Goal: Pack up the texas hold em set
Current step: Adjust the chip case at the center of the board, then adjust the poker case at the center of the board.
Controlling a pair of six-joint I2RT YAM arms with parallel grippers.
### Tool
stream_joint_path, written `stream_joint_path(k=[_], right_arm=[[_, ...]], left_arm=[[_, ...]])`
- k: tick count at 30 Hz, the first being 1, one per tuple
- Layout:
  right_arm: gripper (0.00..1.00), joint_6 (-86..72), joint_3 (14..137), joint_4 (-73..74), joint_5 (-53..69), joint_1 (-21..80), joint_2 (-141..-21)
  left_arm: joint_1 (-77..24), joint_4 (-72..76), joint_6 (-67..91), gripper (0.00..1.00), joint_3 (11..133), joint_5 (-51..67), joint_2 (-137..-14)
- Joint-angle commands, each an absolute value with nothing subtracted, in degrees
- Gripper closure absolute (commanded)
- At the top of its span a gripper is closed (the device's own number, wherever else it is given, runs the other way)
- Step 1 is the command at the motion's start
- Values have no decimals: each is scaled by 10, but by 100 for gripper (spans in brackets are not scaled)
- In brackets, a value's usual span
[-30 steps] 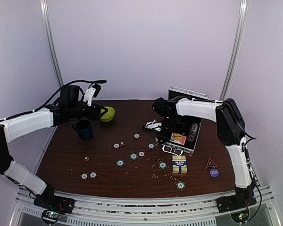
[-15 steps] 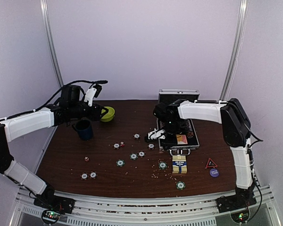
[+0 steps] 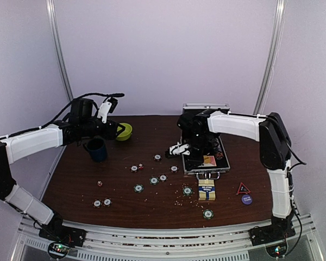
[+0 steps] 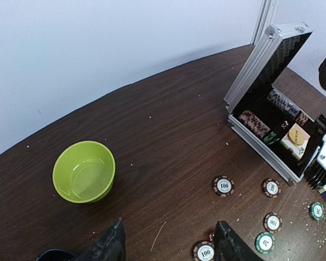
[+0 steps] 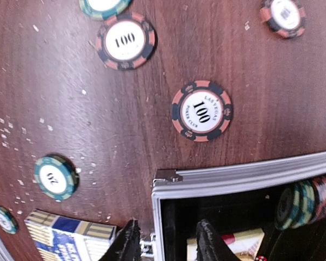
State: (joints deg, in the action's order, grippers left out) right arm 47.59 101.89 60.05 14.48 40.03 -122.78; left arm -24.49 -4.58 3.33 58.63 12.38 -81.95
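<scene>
Briefcase of the poker set sits open on the right half of the tabletop, lid standing up at the back. The right tool hangs just over its left front corner, fingers slightly parted with nothing between them. Inside the case I can see rows of chips and a card box. Just outside that corner lies a red 100 chip, with more chips scattered leftward and a blue card deck box in front of the case. Across the tabletop, the left tool hovers released and empty, a lime-green bowl beyond it and a dark blue mug beneath the arm.
</scene>
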Motion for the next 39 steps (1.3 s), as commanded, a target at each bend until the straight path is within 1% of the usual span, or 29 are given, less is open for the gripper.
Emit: stream_joint_path(k=[1,6,8,13,19,24,27,31,33,35,39], right_arm=[[62,445,1007,606,196,376,-1156],[66,387,970,602,227,326,-1119],[66,399,928,600,239,310,-1088],[65,454,814,597,220,299,-1007],[64,480,718,604,206,329,-942],[65,472,685,596,186,375,-925],[64,441,682,543,166,412,-926],[59,330,694,436,75,468,-964],[56,272,707,411,27,497,-988],[46,235,710,396,-9,524,-1001],[38,213,685,386,-60,571,-1003]], left_arm=[[-248,-36,25,44,606,124,-830],[-249,-43,18,44,609,116,-834],[-248,-48,15,44,612,111,-836],[-249,-54,13,44,616,113,-842],[-248,-59,12,44,621,118,-852],[-249,-64,11,44,624,122,-856],[-251,-65,11,44,624,124,-856],[-253,-65,11,44,624,126,-858],[-255,-65,11,44,624,127,-859],[-257,-65,11,44,624,127,-859],[-261,-68,10,44,626,130,-860]])
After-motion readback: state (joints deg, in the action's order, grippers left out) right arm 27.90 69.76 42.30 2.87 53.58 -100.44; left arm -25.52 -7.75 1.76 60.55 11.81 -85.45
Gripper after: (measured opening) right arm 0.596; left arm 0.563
